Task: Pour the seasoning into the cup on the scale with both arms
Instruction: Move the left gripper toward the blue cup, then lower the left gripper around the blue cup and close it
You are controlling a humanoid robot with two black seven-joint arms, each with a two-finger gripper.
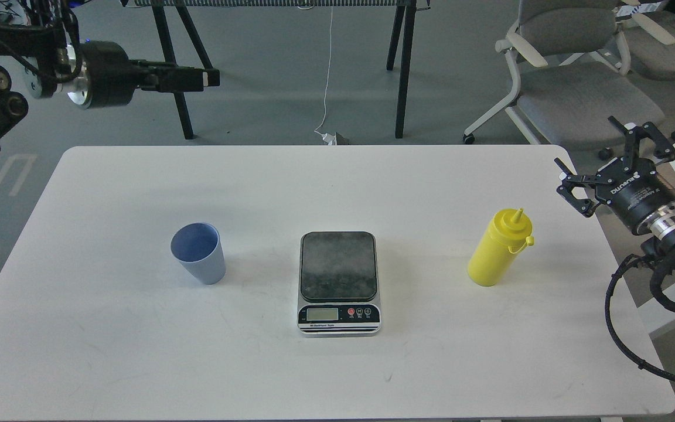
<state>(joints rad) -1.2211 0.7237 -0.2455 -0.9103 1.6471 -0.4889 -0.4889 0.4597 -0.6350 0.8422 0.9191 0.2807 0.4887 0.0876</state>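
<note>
A: Yellow plastic, that is the seasoning bottle [498, 251]; it stands upright toward the right edge of the white tabletop [138, 363], nozzle up, its small cap hanging at the neck.

B: And the cup [198, 252]?

A: Pale blue-grey, upright and empty as far as I can see, on the left half of the tabletop, about level with the bottle. The scale [338, 281] lies flat between them, near the middle, its dark platform bare and its display and buttons facing the front edge. None of the three touch one another.

B: What about the claws?

A: The right gripper [617, 164] hangs off the right edge of the tabletop, beyond the bottle and apart from it, fingers spread wide with nothing between them. The left gripper [208, 78] is raised past the far left corner, over the floor, pointing right. It is seen side-on and dark, so I cannot tell how far it is open; it seems to hold nothing.
</note>
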